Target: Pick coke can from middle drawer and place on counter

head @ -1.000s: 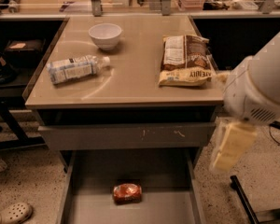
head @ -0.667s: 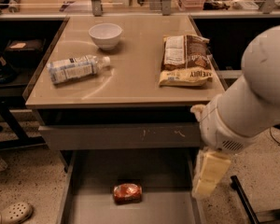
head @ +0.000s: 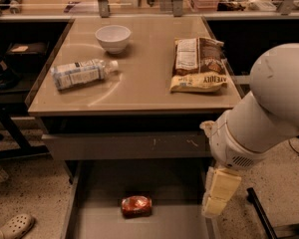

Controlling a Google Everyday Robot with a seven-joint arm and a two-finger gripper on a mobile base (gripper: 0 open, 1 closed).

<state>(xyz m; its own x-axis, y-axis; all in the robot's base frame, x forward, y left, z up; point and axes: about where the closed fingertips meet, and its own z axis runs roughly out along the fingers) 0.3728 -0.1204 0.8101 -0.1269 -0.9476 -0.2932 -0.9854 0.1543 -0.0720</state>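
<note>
Coke can (head: 136, 206): laid on its side on the floor of the middle drawer (head: 107, 224), near its centre, touched by nothing.
Middle drawer: pulled open below the counter (head: 149, 78).
Gripper (head: 214, 205): held over the drawer's right edge, right of the can and apart from it; whether it is open or closed cannot be told.
Counter: a clear bottle (head: 82, 72) is laid on its side at left, a white bowl (head: 113, 37) is set behind it, and a snack bag is laid at right.
Floor: a sandal (head: 12, 226) is seen at lower left.
</note>
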